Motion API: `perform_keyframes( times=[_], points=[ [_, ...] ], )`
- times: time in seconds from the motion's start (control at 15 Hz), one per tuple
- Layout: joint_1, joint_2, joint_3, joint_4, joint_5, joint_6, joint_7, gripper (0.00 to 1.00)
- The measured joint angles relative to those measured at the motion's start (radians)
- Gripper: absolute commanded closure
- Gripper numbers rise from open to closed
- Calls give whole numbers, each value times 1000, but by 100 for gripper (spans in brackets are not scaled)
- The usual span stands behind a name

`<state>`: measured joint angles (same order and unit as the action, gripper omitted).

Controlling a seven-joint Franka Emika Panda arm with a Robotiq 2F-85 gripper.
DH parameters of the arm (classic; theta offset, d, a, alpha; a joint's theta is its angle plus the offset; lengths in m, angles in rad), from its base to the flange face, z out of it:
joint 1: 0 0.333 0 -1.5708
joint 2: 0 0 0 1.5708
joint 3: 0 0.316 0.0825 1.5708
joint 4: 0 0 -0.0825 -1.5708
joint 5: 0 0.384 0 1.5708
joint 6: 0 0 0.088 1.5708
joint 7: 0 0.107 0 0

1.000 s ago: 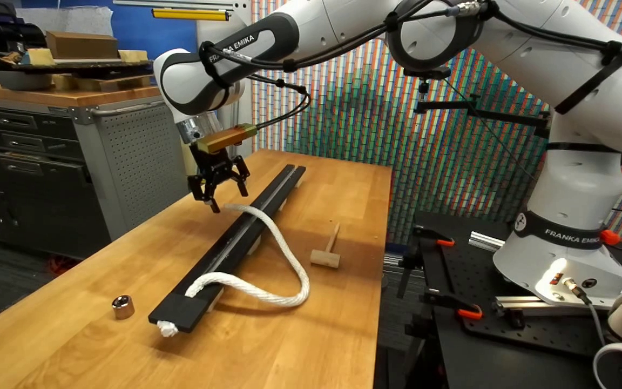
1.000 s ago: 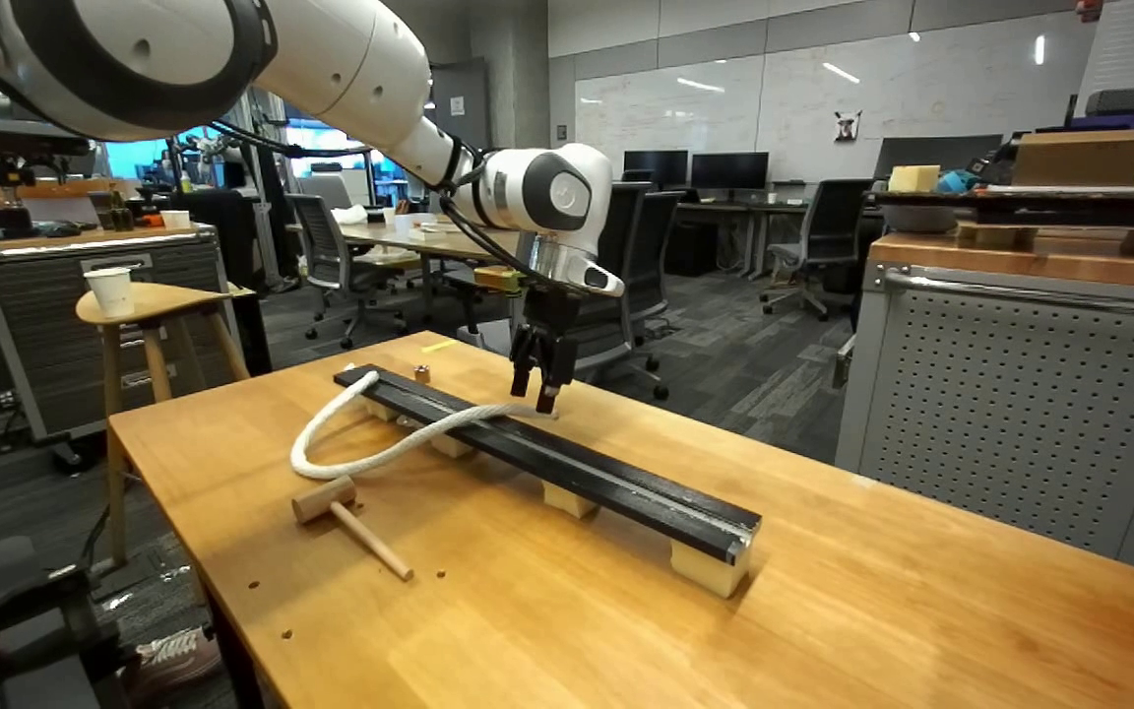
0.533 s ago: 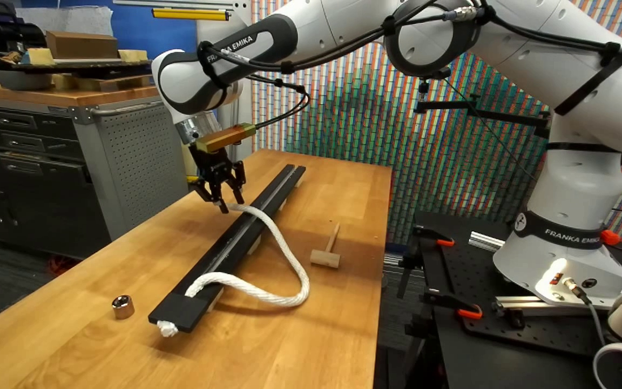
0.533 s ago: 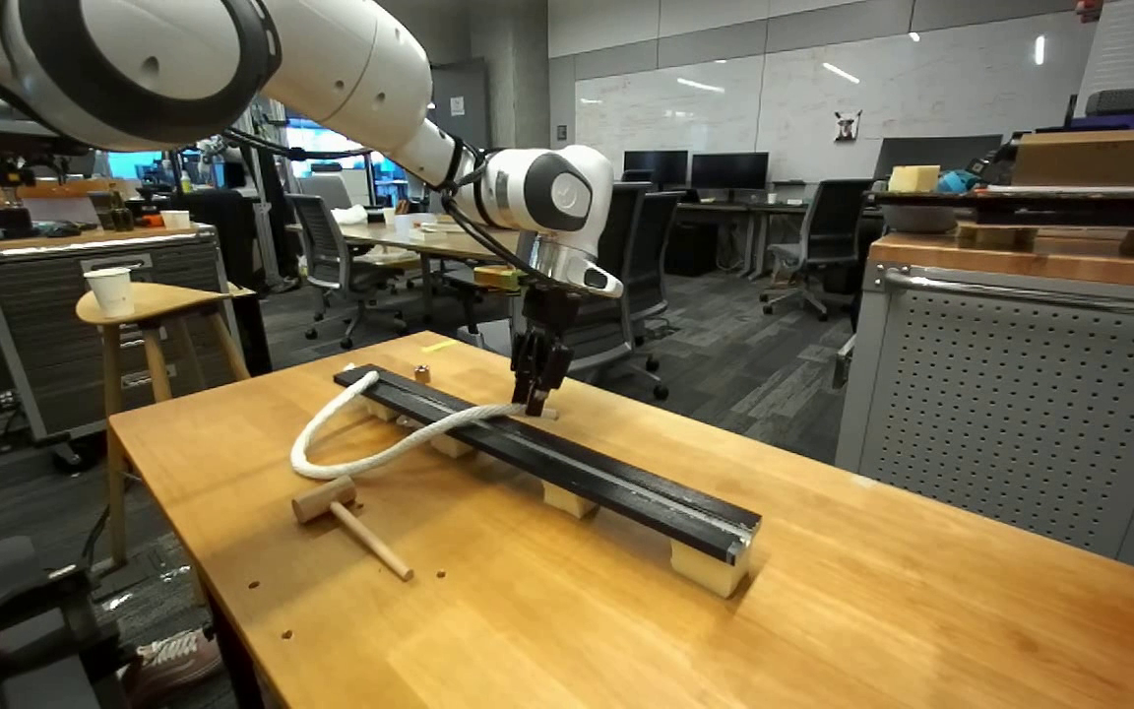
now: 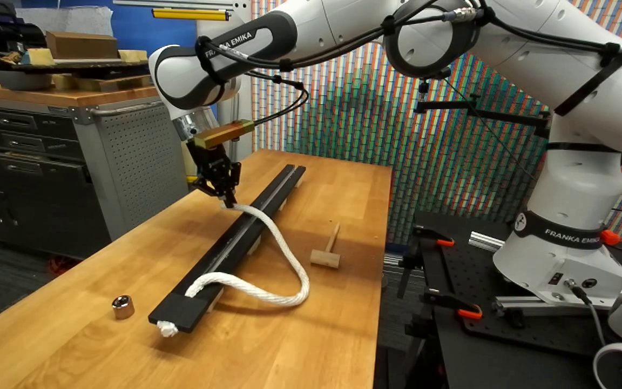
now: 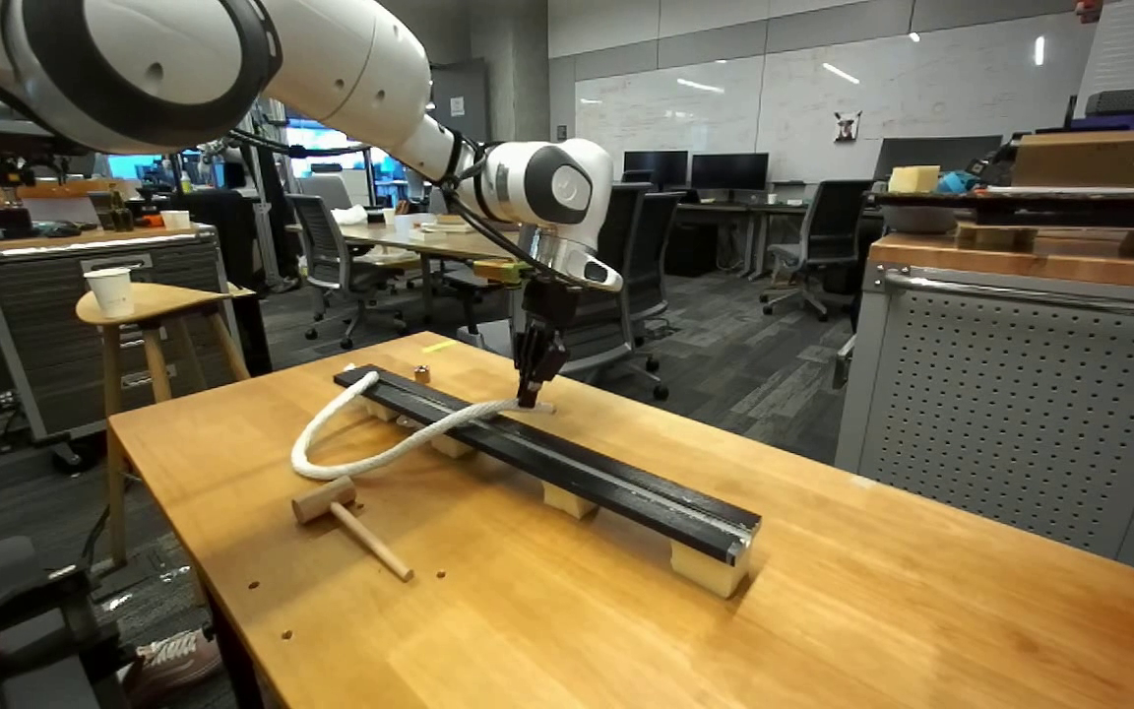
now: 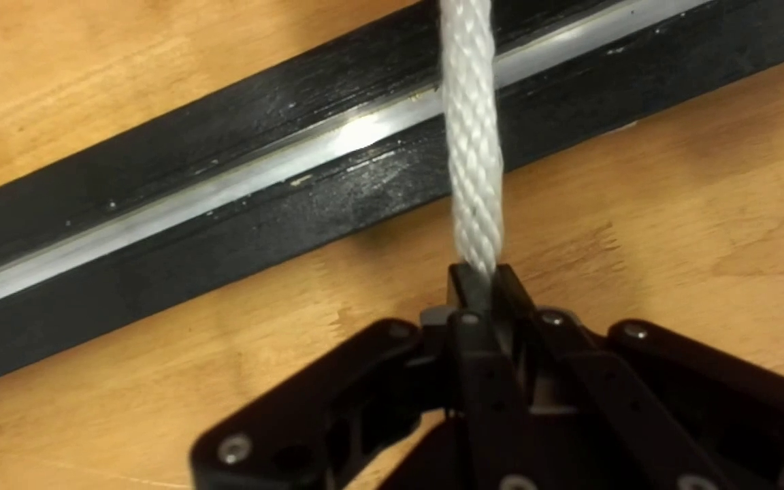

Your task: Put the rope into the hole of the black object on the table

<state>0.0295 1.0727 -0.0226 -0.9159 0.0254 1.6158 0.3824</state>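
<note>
The white rope (image 5: pixel 304 278) leaves the near end of the black object (image 5: pixel 222 246), loops out over the table (image 5: pixel 322 335) and crosses back over the bar. A frayed white tuft (image 5: pixel 167 328) pokes out at that bar end. My gripper (image 5: pixel 229 205) is shut on the rope close to its free end, on the far side of the bar from the loop. A short stub extends past the fingers in an exterior view (image 6: pixel 547 408). In the wrist view the rope (image 7: pixel 472 143) runs from the gripper (image 7: pixel 482 275) across the hole, a pale lengthwise groove (image 7: pixel 194 201), lying above it.
Pale blocks (image 6: pixel 710 569) prop the bar off the tabletop. A wooden mallet (image 5: pixel 325 259) lies on the loop's side of the bar. A small coppery metal cylinder (image 5: pixel 123 307) stands near the bar's near end. A grey cabinet (image 5: pixel 133 156) is beyond the table edge.
The jaws have come together from wide apart and now clamp the rope near its free end. My gripper has stayed at about the same height. The rest of the rope lies much the same.
</note>
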Motion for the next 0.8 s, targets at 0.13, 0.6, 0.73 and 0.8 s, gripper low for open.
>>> perform_keyframes(
  times=[0.13,0.6,0.73,0.8],
  points=[
    [1,-1,0,15,0,-10,0,98],
    [-10,-27,-9,50,0,-21,73,98],
    [-21,-44,-18,50,0,-21,121,98],
    [-29,-55,-23,49,0,-21,147,98]
  ],
)
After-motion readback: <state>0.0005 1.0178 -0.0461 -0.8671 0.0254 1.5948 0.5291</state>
